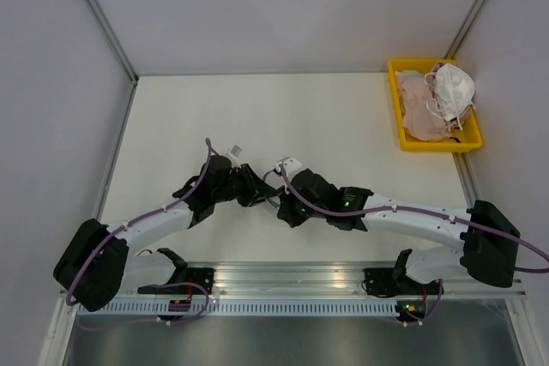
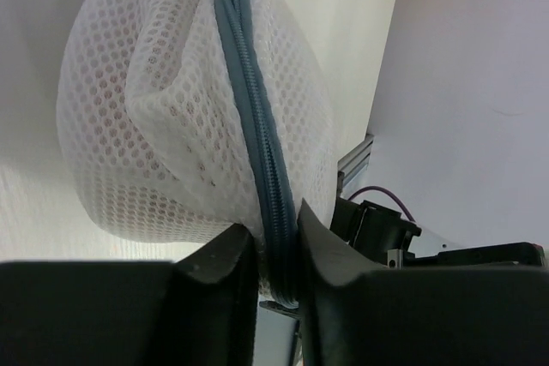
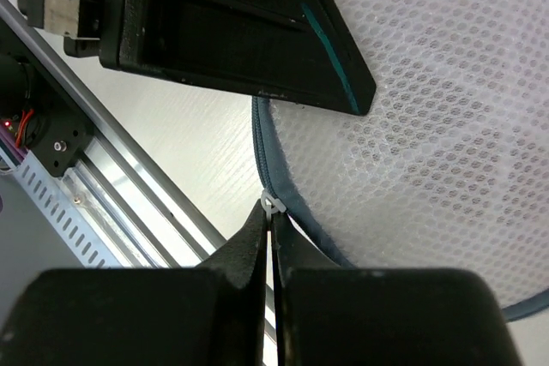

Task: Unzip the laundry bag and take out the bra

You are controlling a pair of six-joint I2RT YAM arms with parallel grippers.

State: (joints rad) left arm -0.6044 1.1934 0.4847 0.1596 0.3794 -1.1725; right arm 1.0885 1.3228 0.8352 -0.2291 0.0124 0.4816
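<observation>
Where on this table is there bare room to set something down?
Bare table runs from the back wall to the arms, left of the yellow tray. Crowded: the near middle, where the left hand and right hand pinch the mesh bag; the tray is full.

- laundry bag (image 2: 154, 126): white honeycomb mesh
- zipper (image 2: 253, 126): slate grey-blue
- left claw (image 2: 274, 280), right claw (image 3: 270, 237): black
- tray (image 1: 437, 147), two o'clock: bright yellow
- garments (image 1: 420, 113) inside: pale peach-pink
- counter (image 1: 300, 117): off-white
</observation>
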